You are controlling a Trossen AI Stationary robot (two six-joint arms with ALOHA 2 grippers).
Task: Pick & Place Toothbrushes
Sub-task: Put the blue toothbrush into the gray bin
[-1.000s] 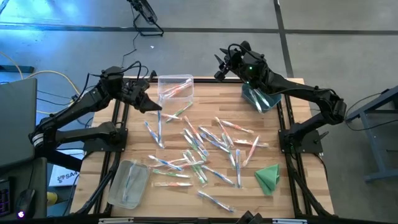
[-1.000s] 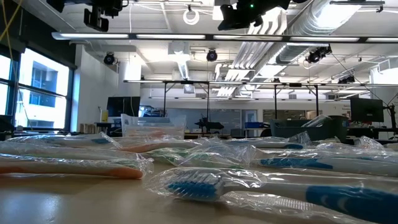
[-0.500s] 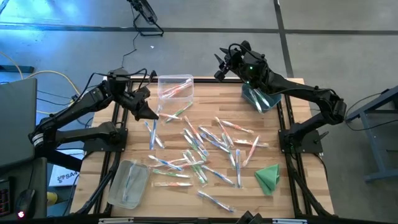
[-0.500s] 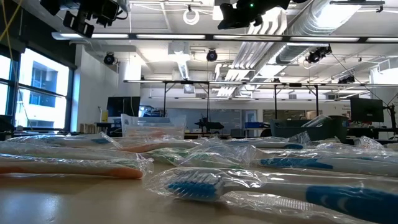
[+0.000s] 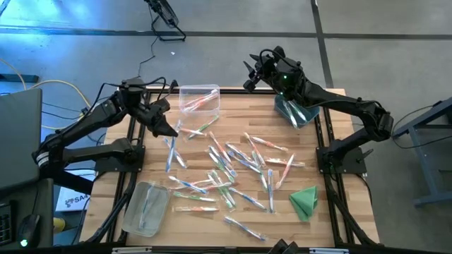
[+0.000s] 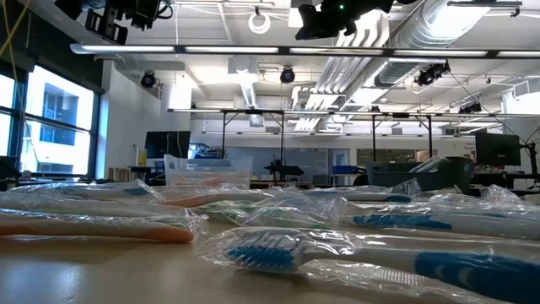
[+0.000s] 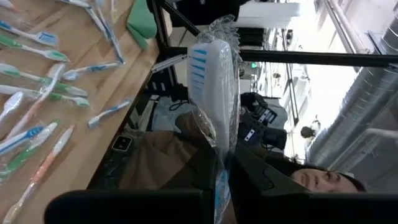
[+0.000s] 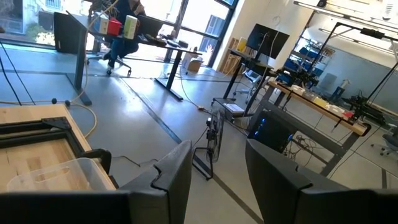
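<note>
Dozens of wrapped toothbrushes (image 5: 233, 166) lying scattered across the middle of the wooden table (image 5: 332, 212) in the high view, crossing and overlapping one another. Left gripper (image 5: 169, 131) hanging over the table's upper left, pinched tight on one blue-bristled toothbrush (image 7: 211, 87) in crinkled clear wrap, the brush dangling below the fingers toward the table in the high view (image 5: 170, 149). Clear bin (image 5: 198, 99) sitting just right of that gripper at the top centre, holding a few pink-orange brushes. Second clear bin (image 5: 146, 208) resting at lower left, a third tinted bin (image 5: 296, 111) at upper right beneath the right arm. Folded green cloth (image 5: 304, 200) lying at lower right, apart from the pile. Right gripper (image 5: 248, 76) waiting past the table's top edge, fingers (image 8: 180, 174) standing parted around nothing. In the low view, blue-bristled wrapped brush (image 6: 278, 249) filling the foreground, blocking much of the table behind.
</note>
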